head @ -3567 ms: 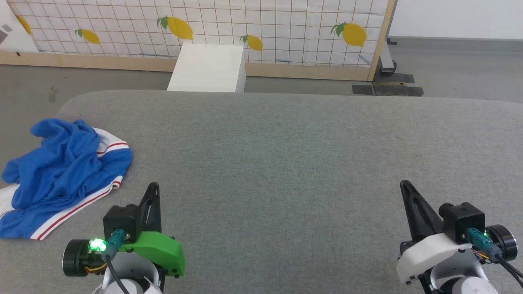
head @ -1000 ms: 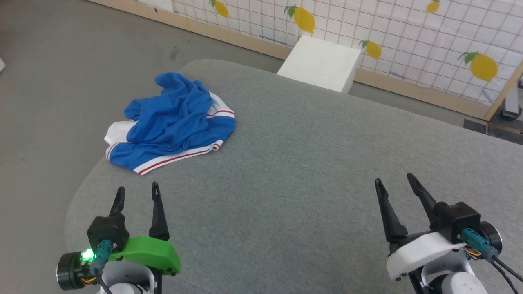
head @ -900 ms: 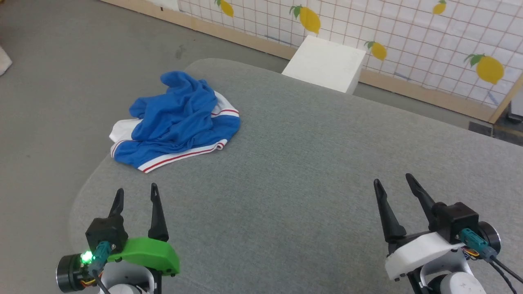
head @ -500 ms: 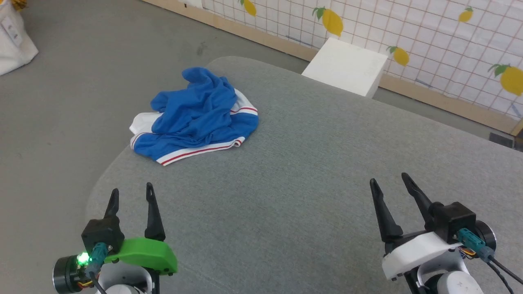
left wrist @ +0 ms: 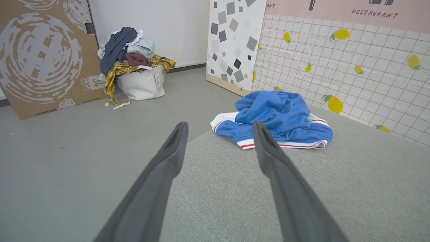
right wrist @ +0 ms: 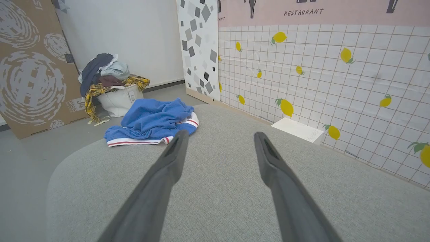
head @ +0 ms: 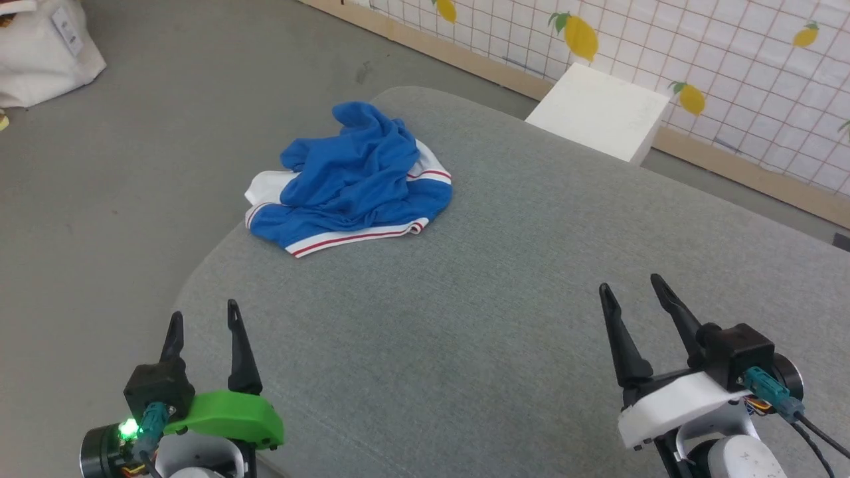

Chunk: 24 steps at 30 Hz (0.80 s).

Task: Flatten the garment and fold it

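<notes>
The garment (head: pixel 355 182) lies crumpled in a heap near the far left edge of the grey table (head: pixel 505 279); it is bright blue with white bands edged in red. The same heap appears in the left wrist view as the garment (left wrist: pixel 275 117) and in the right wrist view as the garment (right wrist: pixel 153 122). My left gripper (head: pixel 202 318) hovers open and empty at the table's near left corner, well short of the heap. Over the near right of the table, my right gripper (head: pixel 631 289) is open too, with nothing between its fingers.
A white box (head: pixel 601 113) stands on the floor beyond the table, before a lemon-print grid screen (head: pixel 697 46). A white bag of clothes (left wrist: pixel 137 74) and a cardboard panel (left wrist: pixel 40 53) sit on the floor to the left. The table's rounded left edge (head: pixel 199 285) drops to grey floor.
The camera has swung left, so the garment now sits nearer the picture's middle. Both grippers have shifted and opened. The garment itself has not moved.
</notes>
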Motion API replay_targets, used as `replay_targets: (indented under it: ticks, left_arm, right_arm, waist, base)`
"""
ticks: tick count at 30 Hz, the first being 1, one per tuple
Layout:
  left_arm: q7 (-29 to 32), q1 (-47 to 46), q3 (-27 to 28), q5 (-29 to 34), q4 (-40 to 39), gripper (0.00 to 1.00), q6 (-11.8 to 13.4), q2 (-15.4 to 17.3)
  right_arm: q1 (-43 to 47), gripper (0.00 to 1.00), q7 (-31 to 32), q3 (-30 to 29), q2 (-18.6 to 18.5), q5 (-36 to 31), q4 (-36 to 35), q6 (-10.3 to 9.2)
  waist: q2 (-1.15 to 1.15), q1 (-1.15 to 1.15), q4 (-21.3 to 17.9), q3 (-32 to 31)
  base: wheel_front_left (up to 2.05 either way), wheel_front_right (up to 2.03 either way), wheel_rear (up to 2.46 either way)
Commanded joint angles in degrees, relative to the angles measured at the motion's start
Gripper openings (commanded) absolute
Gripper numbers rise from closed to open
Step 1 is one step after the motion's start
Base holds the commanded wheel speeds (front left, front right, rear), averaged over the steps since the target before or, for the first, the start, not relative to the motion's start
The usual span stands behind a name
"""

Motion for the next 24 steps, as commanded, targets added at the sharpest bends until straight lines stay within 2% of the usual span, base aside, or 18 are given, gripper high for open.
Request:
replay_targets:
  ticks: [1, 15, 20, 24]
  left_arm:
    - [-0.6, 1.0, 0.0, -1.1, -0.2, 1.0, 0.6, 0.6]
    - [-2.3, 0.8, -0.1, -3.3, -0.5, 1.0, 2.7, 1.0]
    - [-3.1, -1.5, 1.0, -5.4, -0.5, 1.0, 2.8, 1.6]
    - [-2.9, -9.3, 2.2, -8.5, 2.1, 1.0, 1.3, 3.3]
  right_arm:
    - [-1.2, 1.0, -0.7, 0.2, 0.1, 0.6, 0.2, -0.08]
    - [-2.1, 1.0, -1.3, 0.9, 0.1, 1.1, 0.2, -0.09]
    - [-3.4, 1.0, -1.0, 1.6, 0.1, 0.9, -0.4, -0.09]
    - [-5.4, 1.0, 0.4, 1.4, 0.1, -1.2, -2.9, -0.1]
  waist:
    - [0.0, 0.0, 0.6, 0.2]
    - [0.0, 0.0, 3.7, 0.9]
    - [0.0, 0.0, 2.4, 3.5]
    - [0.0, 0.0, -0.4, 9.2]
  base:
    - [0.0, 0.0, 0.0]
    - [0.0, 0.0, 0.0]
    - [0.0, 0.0, 0.0]
    - [0.0, 0.0, 0.0]
